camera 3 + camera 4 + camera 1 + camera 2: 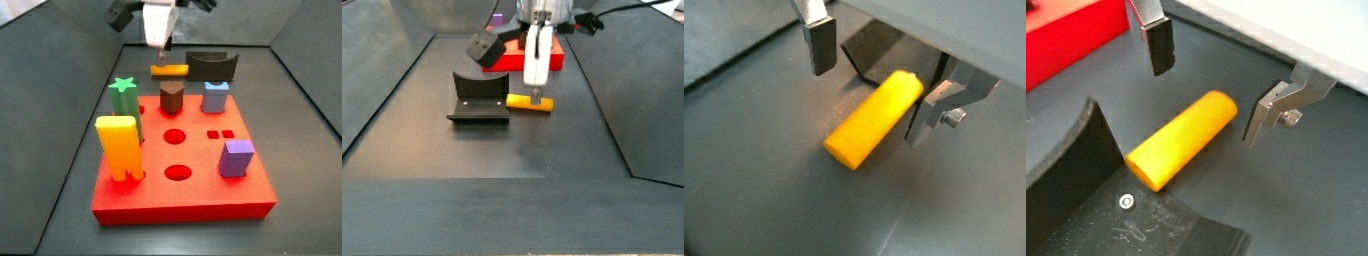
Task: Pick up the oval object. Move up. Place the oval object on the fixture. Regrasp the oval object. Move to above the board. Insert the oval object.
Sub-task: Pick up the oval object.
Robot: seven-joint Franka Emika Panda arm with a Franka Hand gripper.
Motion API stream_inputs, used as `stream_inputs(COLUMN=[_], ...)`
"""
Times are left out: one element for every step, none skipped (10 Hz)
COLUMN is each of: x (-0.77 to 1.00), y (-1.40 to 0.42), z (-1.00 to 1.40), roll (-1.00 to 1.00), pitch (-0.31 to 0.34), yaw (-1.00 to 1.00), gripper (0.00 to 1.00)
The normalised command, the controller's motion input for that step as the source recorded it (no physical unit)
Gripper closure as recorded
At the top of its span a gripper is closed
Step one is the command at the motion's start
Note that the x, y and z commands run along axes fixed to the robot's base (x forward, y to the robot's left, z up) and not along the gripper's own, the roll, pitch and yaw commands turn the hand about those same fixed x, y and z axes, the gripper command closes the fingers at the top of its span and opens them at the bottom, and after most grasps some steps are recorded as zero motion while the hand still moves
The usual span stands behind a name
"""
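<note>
As the first step of the task stood undone, the robot's two-finger claw hung spread wide over the small yellow-orange oval plastic peg, which lay flat on the dark grey floor, gripped by nothing. In both wrist views the silver finger plates with dark pads straddled the far end of the peg, one on each long flank, with clear gaps on both sides. In a side view the peg rested just beside the dark, blocky L-shaped fixture, and the large red rectangular board with its coloured pegs lay beyond it.

To pick the peg up cleanly, the claw would probably need to descend until the pads reached the peg's mid-height, then shut squarely across the narrow width. Centring the grip further along the length looked wise, since a hold near one end might let the smooth plastic swing or slip during the lift. The nearby fixture left little room for sideways drift.
</note>
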Motion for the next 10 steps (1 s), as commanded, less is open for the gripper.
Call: stream_inputs(x=[0.15, 0.17, 0.16, 0.10, 0.11, 0.07, 0.00, -0.10, -0.13, -0.12], y=[0.00, 0.00, 0.00, 0.00, 0.03, 0.06, 0.12, 0.04, 0.00, 0.00], z=[-0.41, -0.31, -0.29, -0.27, -0.12, -0.06, -0.14, -0.23, -0.32, -0.39], roll=[-0.24, -0.25, -0.23, -0.23, -0.27, -0.31, -0.38, -0.30, -0.25, -0.23], pitch=[0.011, 0.026, 0.023, 0.019, 0.013, 0.000, -0.050, -0.096, -0.087, -0.071], yaw=[-0.14, -0.17, -0.19, -0.18, -0.18, -0.16, 0.00, 0.07, 0.11, 0.13], gripper=[0.00, 0.00, 0.00, 0.00, 0.00, 0.00, 0.00, 0.00, 0.00, 0.00])
